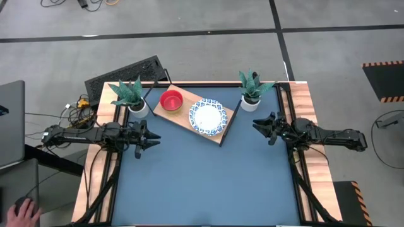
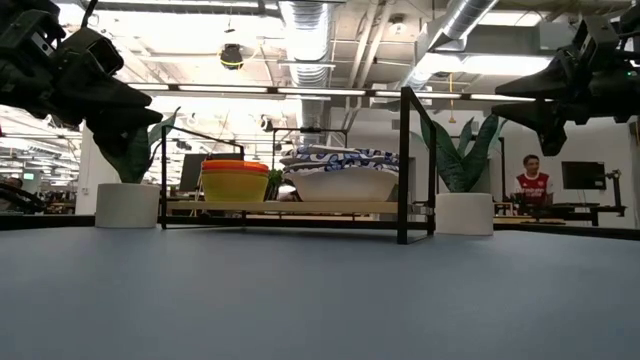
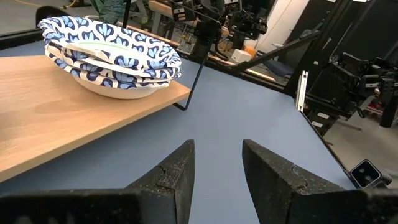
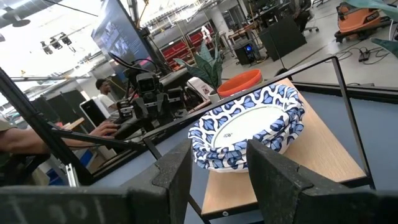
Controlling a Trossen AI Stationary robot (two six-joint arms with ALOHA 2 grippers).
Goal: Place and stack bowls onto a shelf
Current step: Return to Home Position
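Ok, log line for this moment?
light wooden shelf: red-topped plastic bowl stack, blue-rimmed white dish stack; left fingers open; right fingers open

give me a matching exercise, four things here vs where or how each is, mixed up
1 red bowl
2 blue-rimmed dishes
3 left gripper
4 right gripper

A open, over the table's right side
B stacked on the shelf's right end
C open, over the table's left side
D tops the plastic stack on the shelf's left end

Pairs: 1-D, 2-B, 3-C, 4-A

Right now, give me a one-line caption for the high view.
Red-topped stack and blue-rimmed stack on the shelf; left gripper and right gripper open alongside.
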